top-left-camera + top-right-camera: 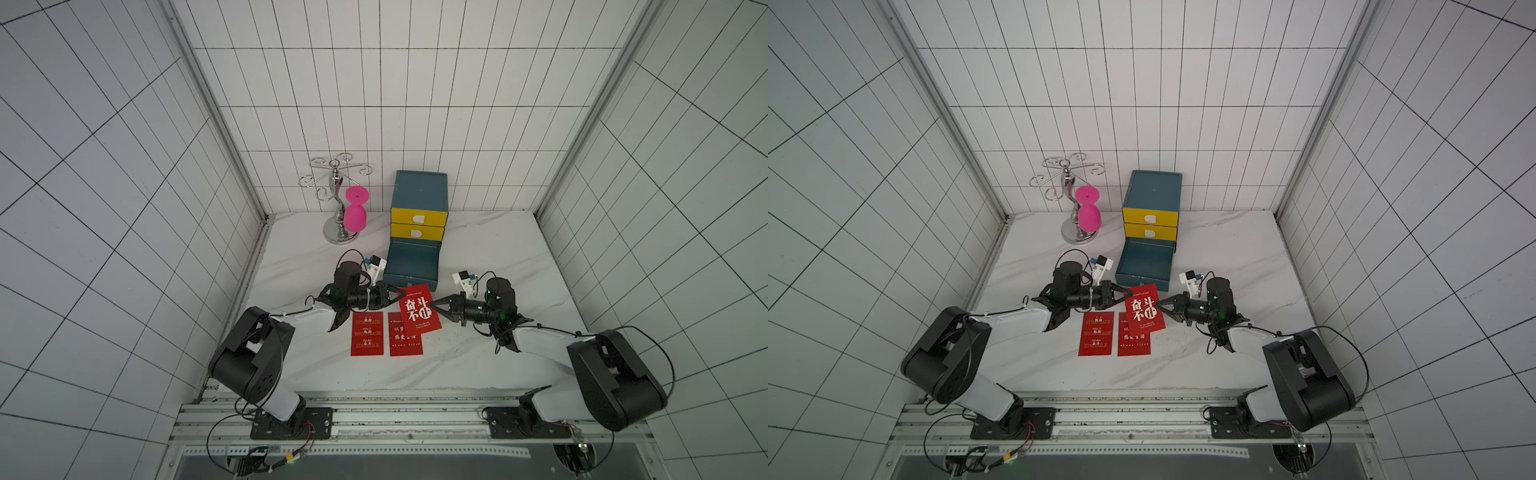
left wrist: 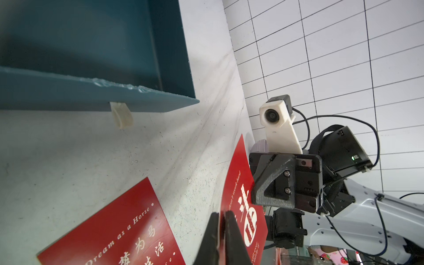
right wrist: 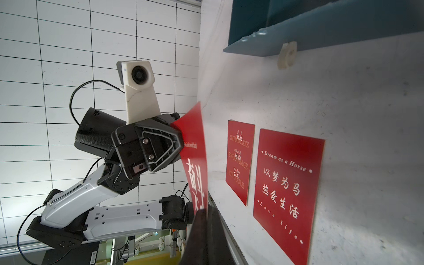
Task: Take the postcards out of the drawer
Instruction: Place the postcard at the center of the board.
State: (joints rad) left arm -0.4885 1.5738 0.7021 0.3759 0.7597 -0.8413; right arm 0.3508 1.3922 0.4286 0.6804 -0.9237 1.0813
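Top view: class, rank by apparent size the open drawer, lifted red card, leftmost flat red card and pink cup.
1. open drawer
2. lifted red card and leftmost flat red card: alike, unranked, since the lifted one is nearer the camera
3. pink cup

Three postcards [image 1: 419,309]; three drawers [image 1: 411,266]; two arms [image 1: 257,357]; one pink goblet [image 1: 355,218]; one chrome stand [image 1: 338,195].

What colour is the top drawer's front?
Yellow. The top drawer shows best in a top view.
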